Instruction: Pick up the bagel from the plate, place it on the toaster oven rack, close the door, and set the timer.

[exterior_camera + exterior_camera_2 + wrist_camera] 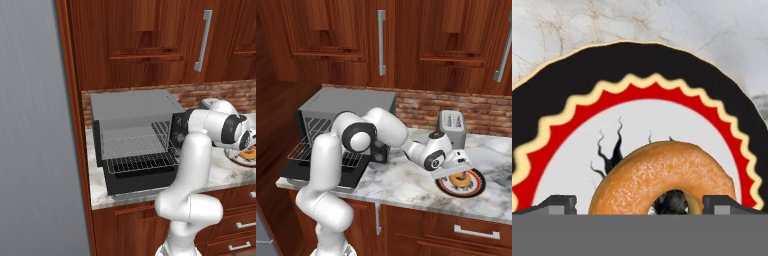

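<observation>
in the hand view the grey band along the bottom cuts off the lower part of the bagel (662,177), and the plate (637,65) runs off both side edges. at the right edge of the left base view the plate is cut off and the arm hides only its upper part. at centre left of the right base view the arm covers part of the rack (303,145) and the oven (348,102) front.
</observation>
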Motion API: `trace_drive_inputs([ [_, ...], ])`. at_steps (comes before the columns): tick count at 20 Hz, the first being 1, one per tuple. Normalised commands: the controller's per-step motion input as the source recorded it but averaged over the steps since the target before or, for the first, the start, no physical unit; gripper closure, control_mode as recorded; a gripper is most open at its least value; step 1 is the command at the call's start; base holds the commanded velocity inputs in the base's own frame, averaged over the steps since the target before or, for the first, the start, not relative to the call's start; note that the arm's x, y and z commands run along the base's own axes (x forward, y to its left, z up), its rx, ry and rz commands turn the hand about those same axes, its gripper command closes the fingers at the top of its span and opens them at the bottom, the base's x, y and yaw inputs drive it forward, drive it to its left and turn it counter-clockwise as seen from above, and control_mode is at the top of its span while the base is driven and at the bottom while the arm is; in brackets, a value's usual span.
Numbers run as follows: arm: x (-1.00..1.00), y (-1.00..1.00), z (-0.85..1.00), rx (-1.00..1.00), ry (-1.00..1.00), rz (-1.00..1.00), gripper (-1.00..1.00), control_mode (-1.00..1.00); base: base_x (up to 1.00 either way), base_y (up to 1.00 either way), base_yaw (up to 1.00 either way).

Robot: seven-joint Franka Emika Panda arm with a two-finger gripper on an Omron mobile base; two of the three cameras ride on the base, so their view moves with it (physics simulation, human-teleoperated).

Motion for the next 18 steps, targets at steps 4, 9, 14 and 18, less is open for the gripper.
trace_drive_inputs([
  [4,-0.03,0.0,-0.22,-0.01,0.0,0.0,-1.0,-1.0,0.0,0.0,0.0],
  [9,0.0,0.08,-0.31,-0.04,0.0,0.0,1.0,-1.0,0.0,0.0,0.0],
  [14,0.0,0.11,-0.24,-0.03,0.0,0.0,1.0,-1.0,0.0,0.0,0.0],
  [18,-0.05,0.01,-0.1,-0.01,0.0,0.0,1.0,-1.0,0.0,0.0,0.0],
])
